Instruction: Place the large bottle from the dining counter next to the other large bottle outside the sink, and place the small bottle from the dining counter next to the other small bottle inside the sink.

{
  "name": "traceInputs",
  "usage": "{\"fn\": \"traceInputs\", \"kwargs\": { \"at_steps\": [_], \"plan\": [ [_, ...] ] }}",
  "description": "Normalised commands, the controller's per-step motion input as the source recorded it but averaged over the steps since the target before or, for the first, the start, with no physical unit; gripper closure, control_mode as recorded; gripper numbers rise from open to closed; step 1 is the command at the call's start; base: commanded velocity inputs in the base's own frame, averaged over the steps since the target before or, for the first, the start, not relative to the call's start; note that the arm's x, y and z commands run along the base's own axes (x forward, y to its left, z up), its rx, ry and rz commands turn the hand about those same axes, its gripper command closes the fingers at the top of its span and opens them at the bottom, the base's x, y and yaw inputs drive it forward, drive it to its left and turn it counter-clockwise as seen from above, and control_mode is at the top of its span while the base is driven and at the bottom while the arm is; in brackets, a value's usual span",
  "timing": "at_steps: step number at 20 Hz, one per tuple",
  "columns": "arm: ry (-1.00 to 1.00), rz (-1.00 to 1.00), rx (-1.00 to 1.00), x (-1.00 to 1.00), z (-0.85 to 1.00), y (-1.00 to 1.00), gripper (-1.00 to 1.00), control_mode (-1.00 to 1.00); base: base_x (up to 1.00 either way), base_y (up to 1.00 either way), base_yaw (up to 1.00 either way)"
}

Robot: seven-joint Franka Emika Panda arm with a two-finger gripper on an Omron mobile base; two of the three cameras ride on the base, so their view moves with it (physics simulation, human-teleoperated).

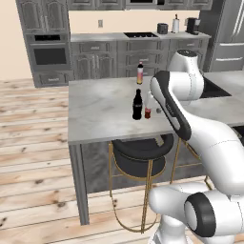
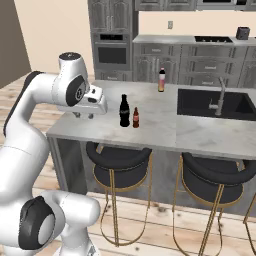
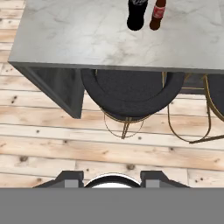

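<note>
The claw [image 3: 112, 177] is showing as two dark finger tips at the bottom edge of the hand view, cut off by the frame; they are standing apart with nothing between them, though how wide is hard to judge. In the right base view the hand is hanging beside the near left edge of the surface [image 2: 165, 127], its fingers too small and shadowed to make out. In the left base view the arm's forearm is covering the hand.

The large bottle [image 2: 124, 110] is standing upright on the surface, with the small bottle [image 2: 135, 118] just beside it; in the hand view both are cropped at the top, leaving their lower halves. In the left base view the small bottle is standing just left of the arm.

The other large bottle [image 2: 161, 80] is standing near the far edge, left of the sink [image 2: 200, 107]. The sink's interior is dark, and no contents can be told. At least three stools [image 2: 118, 157] are sitting under the surface.
</note>
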Motion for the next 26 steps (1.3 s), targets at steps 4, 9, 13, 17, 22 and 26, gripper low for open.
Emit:
{"fn": "traceInputs", "kwargs": {
  "at_steps": [4, 9, 13, 17, 22, 26],
  "plan": [
    [0.0, 0.0, 0.0, 0.0, 0.0, 0.0, -1.0, 1.0, 0.07, 0.0, 0.0],
    [0.0, 0.0, 0.0, 0.0, 0.0, 0.0, -1.0, 1.0, 0.27, 0.0, 0.0],
    [0.0, 0.0, 0.0, 0.0, 0.0, 0.0, -1.0, 1.0, 0.36, 0.0, 0.0],
    [0.0, 0.0, 0.0, 0.0, 0.0, 0.0, -1.0, 1.0, 0.4, 0.0, 0.0],
    [0.0, 0.0, 0.0, 0.0, 0.0, 0.0, -1.0, 1.0, 0.38, 0.0, 0.0],
    [0.0, 0.0, 0.0, 0.0, 0.0, 0.0, -1.0, 1.0, 0.36, 0.0, 0.0]
  ]
}}
